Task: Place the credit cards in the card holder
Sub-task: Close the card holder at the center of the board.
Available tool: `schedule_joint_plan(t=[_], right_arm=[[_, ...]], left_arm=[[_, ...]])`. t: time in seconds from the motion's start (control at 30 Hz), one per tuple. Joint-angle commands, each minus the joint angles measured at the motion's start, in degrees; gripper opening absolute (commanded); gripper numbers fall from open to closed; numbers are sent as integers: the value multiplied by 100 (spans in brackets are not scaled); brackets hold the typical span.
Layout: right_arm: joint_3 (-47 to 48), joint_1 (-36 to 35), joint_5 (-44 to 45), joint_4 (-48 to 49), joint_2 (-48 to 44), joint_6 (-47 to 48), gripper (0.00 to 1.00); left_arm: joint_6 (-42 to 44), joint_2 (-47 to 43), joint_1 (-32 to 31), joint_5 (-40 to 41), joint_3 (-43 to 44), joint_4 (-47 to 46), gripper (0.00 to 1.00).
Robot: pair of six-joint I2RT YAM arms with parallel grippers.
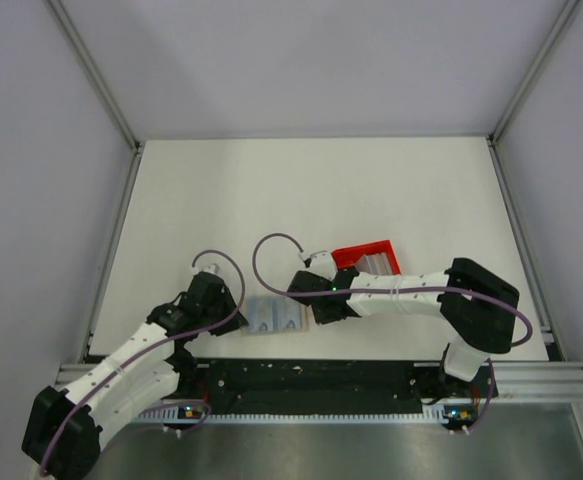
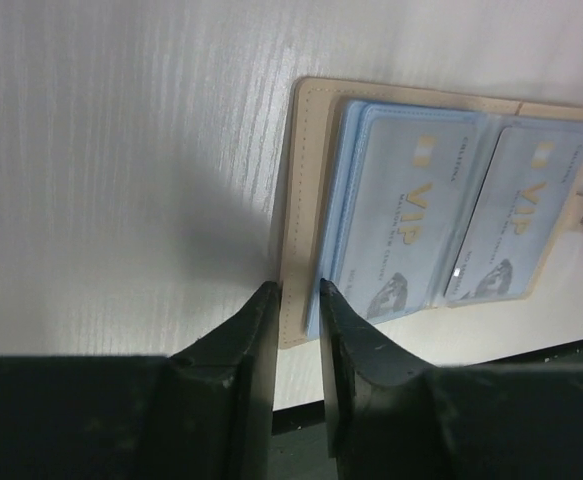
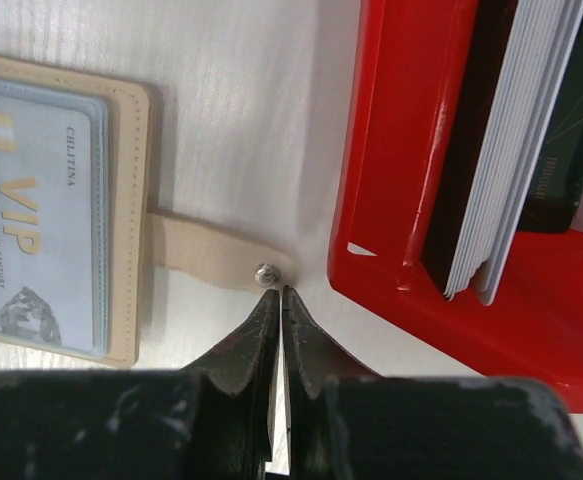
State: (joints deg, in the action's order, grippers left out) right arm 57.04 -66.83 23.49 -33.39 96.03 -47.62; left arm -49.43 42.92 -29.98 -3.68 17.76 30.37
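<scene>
The card holder [image 1: 274, 314] lies open by the tabletop's near edge. The left gripper [image 2: 299, 290], jaws narrowly apart, straddles its left border, perhaps touching it. The right gripper [image 3: 275, 293], jaws together, meets its strap [image 3: 206, 255]. Credit cards [image 3: 516, 150] stand rightward in the red tray [image 3: 391, 150], nearest that arm.

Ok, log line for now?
left claw: narrow gap over card holder left edge, grip unclear | right claw: shut at strap snap | blue cards pocketed | red tray: stacked cards
</scene>
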Motion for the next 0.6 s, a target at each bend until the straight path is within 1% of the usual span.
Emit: schedule_joint_plan(t=[0.0,0.17,0.23,0.3,0.4,0.47,0.5,0.53,0.57], right_arm=[[-34,56,-169,306,-41,15,2],[-87,73,-230,385,-23,24,0],[-79,73,-248,403,-23,42,0],[-79,82,-265,403,-32,42,0],[-61,91,-283,394,-110,24,1],[-113,91,-257,394,-277,-46,4],[-140,100,-213,386,-365,-72,9],[-157,108,-169,368,-513,-72,12],[-166,109,-151,359,-637,-64,14]], left_arm=[[82,6,27,-255,52,-426,18],[179,-20,27,-370,201,-497,3],[223,-3,27,-414,245,-549,0],[284,6,27,-466,254,-628,0],[293,15,27,-379,316,-489,0],[311,-20,27,-178,368,-322,9],[329,-38,27,-72,395,-182,15],[337,-38,27,51,430,-67,24],[329,-46,27,130,448,47,30]])
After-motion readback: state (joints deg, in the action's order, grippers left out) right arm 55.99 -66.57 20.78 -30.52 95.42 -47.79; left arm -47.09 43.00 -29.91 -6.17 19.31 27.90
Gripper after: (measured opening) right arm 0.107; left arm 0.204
